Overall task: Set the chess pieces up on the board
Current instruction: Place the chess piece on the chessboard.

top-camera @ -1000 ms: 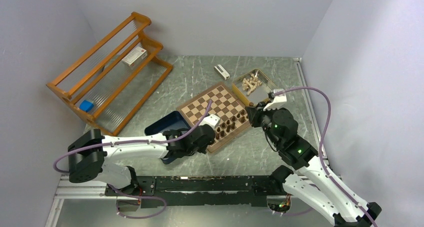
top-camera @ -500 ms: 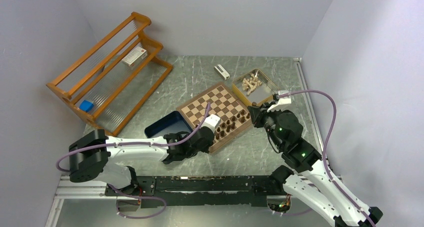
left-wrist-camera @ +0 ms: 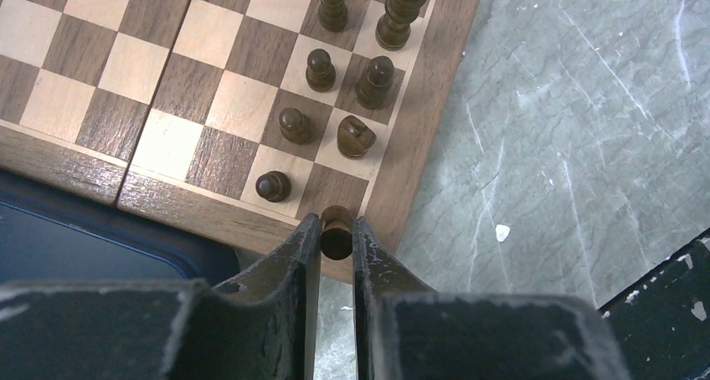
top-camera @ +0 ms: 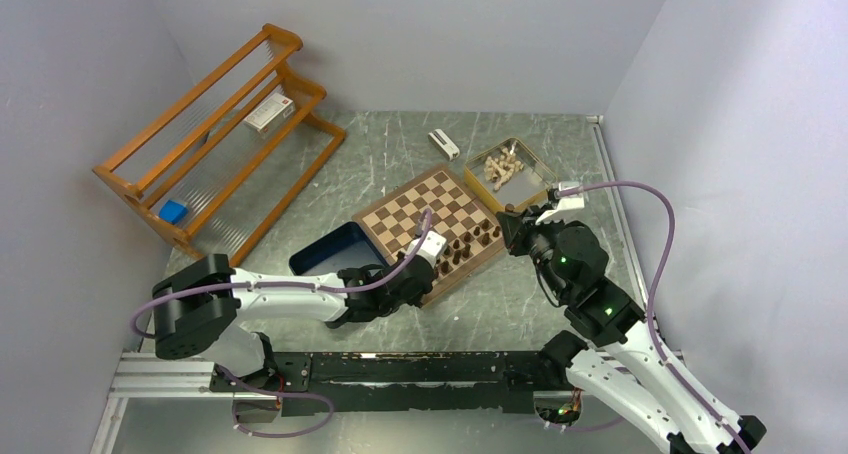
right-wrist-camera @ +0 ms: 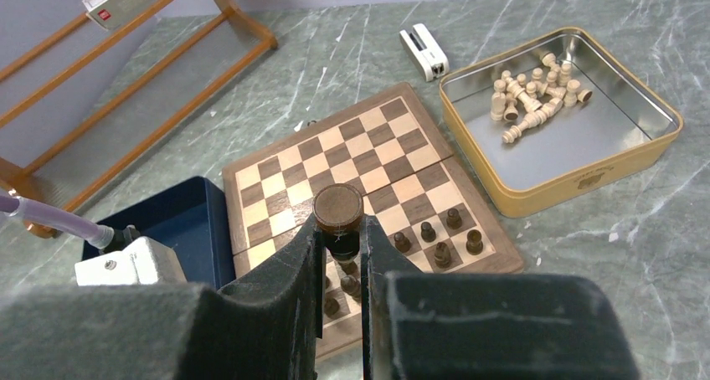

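While dark chess pieces [left-wrist-camera: 321, 69] are ranged along board [left-wrist-camera: 226, 104] edge, one piece [left-wrist-camera: 336, 232] is clamped in left tool [left-wrist-camera: 336, 226] at corner, second piece [right-wrist-camera: 338, 208] in right tool [right-wrist-camera: 339, 229] above board.

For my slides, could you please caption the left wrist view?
Left gripper holds a dark piece at the board's corner, beside standing dark pieces.
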`<action>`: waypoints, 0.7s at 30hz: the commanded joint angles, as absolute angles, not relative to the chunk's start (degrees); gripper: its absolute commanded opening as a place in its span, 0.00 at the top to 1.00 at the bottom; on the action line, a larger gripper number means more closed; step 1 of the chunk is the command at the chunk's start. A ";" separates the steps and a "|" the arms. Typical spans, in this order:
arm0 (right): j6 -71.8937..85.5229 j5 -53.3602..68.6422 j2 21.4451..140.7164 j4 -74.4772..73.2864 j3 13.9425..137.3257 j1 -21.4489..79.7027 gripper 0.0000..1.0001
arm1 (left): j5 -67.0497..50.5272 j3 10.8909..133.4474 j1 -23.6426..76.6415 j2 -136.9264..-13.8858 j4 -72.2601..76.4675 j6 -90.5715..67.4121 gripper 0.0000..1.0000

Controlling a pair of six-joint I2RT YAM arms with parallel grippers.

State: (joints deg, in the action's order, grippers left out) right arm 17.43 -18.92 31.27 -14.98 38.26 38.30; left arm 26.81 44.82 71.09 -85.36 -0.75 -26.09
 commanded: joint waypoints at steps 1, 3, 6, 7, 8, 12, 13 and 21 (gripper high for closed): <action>16.57 -19.63 30.18 -15.73 39.59 38.08 0.95 | 28.13 46.03 71.46 -86.42 2.78 -25.18 0.95; 16.66 -19.90 29.92 -15.88 39.50 38.06 0.95 | 28.30 46.16 71.46 -86.92 2.86 -25.03 0.95; 16.68 -20.04 29.63 -15.89 39.50 38.09 0.95 | 28.39 46.00 71.46 -87.43 3.28 -24.81 0.95; 16.71 -20.03 29.62 -16.03 39.48 38.10 0.95 | 28.52 46.09 71.46 -87.71 3.28 -24.67 0.95; 16.70 -19.99 29.55 -16.09 39.49 38.13 0.95 | 28.81 46.32 71.46 -88.11 3.18 -24.62 0.95; 16.37 -20.12 29.12 -16.18 39.52 38.07 0.95 | 29.25 46.66 71.46 -88.96 3.39 -24.44 0.95; 16.36 -20.19 29.10 -16.23 39.45 38.08 0.95 | 29.45 46.67 71.46 -89.08 3.49 -24.37 0.95; 16.14 -20.21 29.11 -16.24 39.20 38.06 0.95 | 30.34 47.06 71.46 -90.15 2.93 -24.67 0.94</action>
